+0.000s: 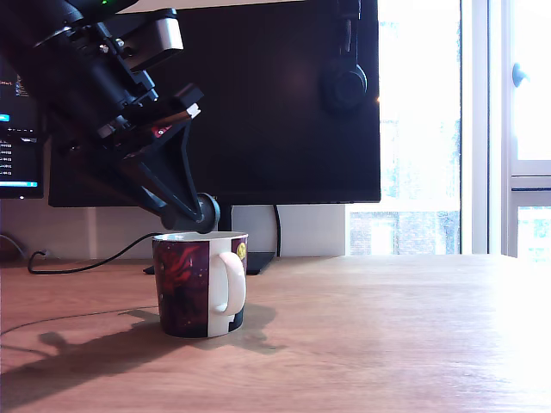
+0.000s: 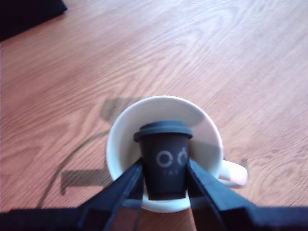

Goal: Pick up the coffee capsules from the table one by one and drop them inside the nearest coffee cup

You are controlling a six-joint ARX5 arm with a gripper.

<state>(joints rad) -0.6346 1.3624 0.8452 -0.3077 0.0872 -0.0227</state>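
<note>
In the wrist view the pincer point(image 2: 164, 169) is clenched on the dark capsule point(image 2: 163, 147), held right over the white inside of the cup point(image 2: 114, 139). In the exterior view the cup point(image 1: 191, 288) stands on the surface point(image 1: 387, 335), just below the pincer point(image 1: 196, 217) tips.

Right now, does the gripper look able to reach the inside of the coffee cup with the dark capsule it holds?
Probably yes. The gripper, shut on the dark capsule, hangs just above the open mouth of the coffee cup, and nothing seems to cover the mouth or stand between them.
</note>
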